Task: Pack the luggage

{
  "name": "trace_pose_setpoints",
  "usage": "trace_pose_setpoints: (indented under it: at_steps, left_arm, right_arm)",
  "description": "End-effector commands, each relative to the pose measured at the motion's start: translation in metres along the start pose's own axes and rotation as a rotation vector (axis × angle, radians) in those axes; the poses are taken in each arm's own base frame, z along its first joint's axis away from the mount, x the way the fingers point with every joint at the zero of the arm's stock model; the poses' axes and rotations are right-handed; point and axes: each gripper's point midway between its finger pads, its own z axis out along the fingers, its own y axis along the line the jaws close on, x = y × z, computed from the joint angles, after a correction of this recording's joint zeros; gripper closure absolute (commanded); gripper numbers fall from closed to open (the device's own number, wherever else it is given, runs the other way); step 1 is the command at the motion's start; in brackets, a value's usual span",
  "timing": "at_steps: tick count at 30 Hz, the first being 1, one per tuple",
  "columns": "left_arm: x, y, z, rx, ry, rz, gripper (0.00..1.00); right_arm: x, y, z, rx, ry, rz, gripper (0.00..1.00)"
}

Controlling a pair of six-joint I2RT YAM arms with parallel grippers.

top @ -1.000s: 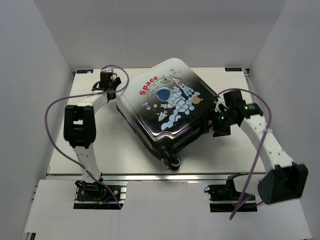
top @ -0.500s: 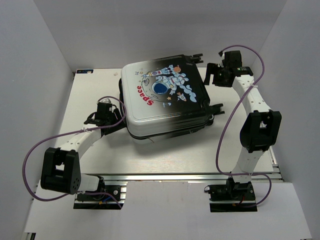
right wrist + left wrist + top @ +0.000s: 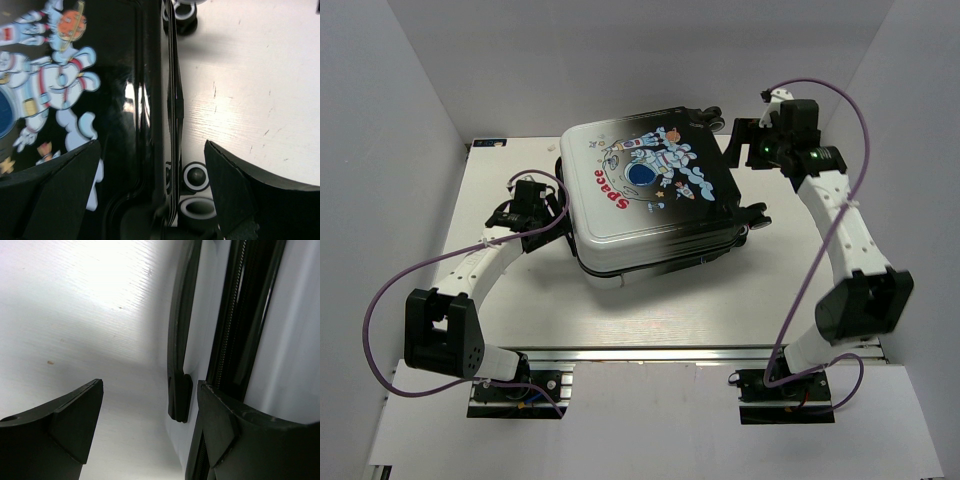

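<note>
So the luggage [image 3: 650,200] is lying flat and shut, print side up, a bit past the middle of the surface [image 3: 650,310] toward 12 o'clock. The big change over the last second is that it's been swung counter-clockwise: the wheeled edge was pointing at about 5 o'clock and is now facing 3 o'clock, with the red "Space" word running along the 9 o'clock side. Both arms have moved with it. The left one has dropped back from the far corner to the 9 o'clock edge, and the right one has gone up to the 2 o'clock corner. I'm guessing this is just lining the case up so the seam is reachable, because with the shell closed nothing is going in yet. The left end effector [image 3: 548,210] is sitting wide and a touch wider than a moment ago, holding nothing, with one finger right beside the zipper seam [image 3: 227,330]. I can't tell if it's actually touching. The right end effector [image 3: 742,145] is spread as wide as it goes, straddling the shell edge by the wheels [image 3: 195,176] and gripping nothing.
</note>
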Motion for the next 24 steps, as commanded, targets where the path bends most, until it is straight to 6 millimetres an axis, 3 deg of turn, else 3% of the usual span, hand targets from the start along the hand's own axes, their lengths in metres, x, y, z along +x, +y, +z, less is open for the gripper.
trace_pose_setpoints:
  at_steps: [1, 2, 3, 4, 5, 7, 10, 14, 16, 22, 24]
  left_arm:
    - [-0.018, 0.008, -0.016, -0.049, -0.052, -0.078, 0.14]
    - [-0.021, 0.005, -0.015, -0.038, -0.064, -0.076, 0.14]
    - [-0.024, 0.008, -0.013, -0.042, -0.067, -0.086, 0.14]
    - [-0.019, 0.006, -0.007, -0.035, -0.042, -0.083, 0.14]
    - [-0.019, 0.008, -0.002, -0.041, -0.036, -0.089, 0.15]
    - [-0.011, 0.008, 0.007, -0.042, -0.005, -0.095, 0.18]
    - [-0.004, 0.009, 0.024, -0.035, 0.016, -0.104, 0.19]
    - [-0.008, -0.017, 0.041, 0.100, 0.003, -0.105, 0.20]
    - [-0.010, -0.021, 0.046, 0.117, -0.002, -0.106, 0.21]
    - [0.016, -0.011, 0.075, 0.076, 0.070, -0.098, 0.26]
    - [0.031, -0.004, 0.087, 0.059, 0.108, -0.097, 0.29]
  right_arm:
    - [-0.020, 0.006, -0.044, 0.003, -0.141, 0.002, 0.11]
    - [-0.026, 0.017, -0.066, -0.036, -0.196, 0.001, 0.11]
    - [-0.022, 0.023, -0.074, -0.059, -0.210, 0.002, 0.11]
    - [-0.007, 0.026, -0.074, -0.090, -0.207, 0.006, 0.11]
    - [-0.007, 0.043, -0.098, -0.162, -0.249, -0.011, 0.11]
    - [0.017, 0.050, -0.107, -0.205, -0.220, 0.006, 0.11]
    - [0.036, 0.073, -0.149, -0.309, -0.249, -0.055, 0.11]
    - [0.099, 0.100, -0.155, -0.478, -0.074, -0.062, 0.11]
    - [0.119, 0.116, -0.158, -0.554, -0.011, -0.064, 0.11]
    - [0.199, 0.150, -0.146, -0.645, 0.269, -0.131, 0.13]
    - [0.228, 0.143, -0.137, -0.578, 0.371, -0.127, 0.13]
